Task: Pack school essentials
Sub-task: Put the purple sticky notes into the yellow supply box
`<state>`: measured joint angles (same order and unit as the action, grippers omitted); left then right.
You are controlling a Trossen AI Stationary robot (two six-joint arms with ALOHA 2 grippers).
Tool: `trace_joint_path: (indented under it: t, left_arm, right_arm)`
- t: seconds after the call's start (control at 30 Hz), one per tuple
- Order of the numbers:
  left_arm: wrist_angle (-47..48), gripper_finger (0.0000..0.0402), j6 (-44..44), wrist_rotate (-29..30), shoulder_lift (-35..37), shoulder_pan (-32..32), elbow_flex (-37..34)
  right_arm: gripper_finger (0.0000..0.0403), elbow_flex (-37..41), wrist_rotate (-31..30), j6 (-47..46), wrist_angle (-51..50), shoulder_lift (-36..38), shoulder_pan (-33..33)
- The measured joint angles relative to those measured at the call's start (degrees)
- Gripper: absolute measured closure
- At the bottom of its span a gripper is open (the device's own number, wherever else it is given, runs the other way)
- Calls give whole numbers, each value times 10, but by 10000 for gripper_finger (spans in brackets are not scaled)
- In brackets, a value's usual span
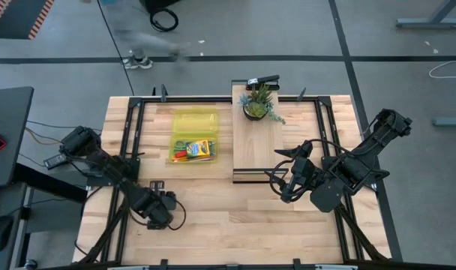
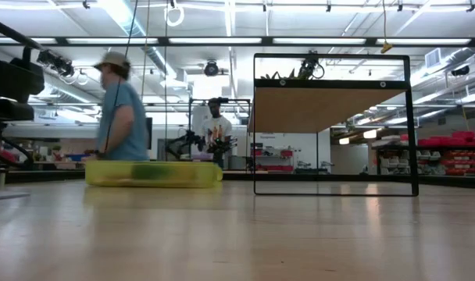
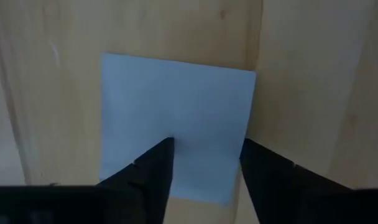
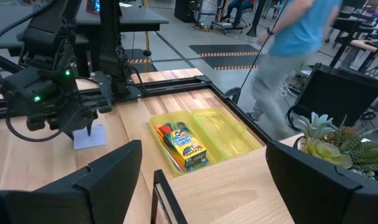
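Note:
A pale blue square notepad (image 3: 176,106) lies flat on the wooden table, near its left front part (image 4: 89,138). My left gripper (image 3: 204,155) points down over it, open, with one finger on either side of the notepad's middle (image 1: 159,210). An open yellow plastic case (image 1: 194,124) sits farther back. The green-and-yellow crayon box (image 4: 188,149) lies in its nearer half, with small orange and green items beside it. My right gripper (image 4: 202,149) hangs wide open over the table's right middle (image 1: 286,184), touching nothing. My left gripper comes at the notepad from above, pointing down, and its fingertips (image 3: 164,155) show over the sheet's surface. Whether they touch the paper cannot be told. The notepad lies flat on the table.
A potted green plant (image 1: 258,103) stands on a light wooden board with a black edge (image 1: 259,146) right of the case. Black frame rails (image 1: 130,135) run along the table's sides. A person (image 2: 120,109) walks past beyond the far edge. Bare wood (image 1: 228,225) lies between the arms.

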<state>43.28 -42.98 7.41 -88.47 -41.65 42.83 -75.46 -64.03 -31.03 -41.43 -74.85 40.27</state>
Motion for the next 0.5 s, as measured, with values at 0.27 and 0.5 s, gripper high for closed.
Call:
trace_joint_path:
  t: [0.27, 0.5]
  left_arm:
    - [10, 287, -66, 14, 0, -33, 0]
    - [18, 348, -75, 22, 0, -47, -1]
  right_arm:
    - [52, 0, 0, 0, 0, 0, 0]
    - [52, 0, 0, 0, 0, 0, 0]
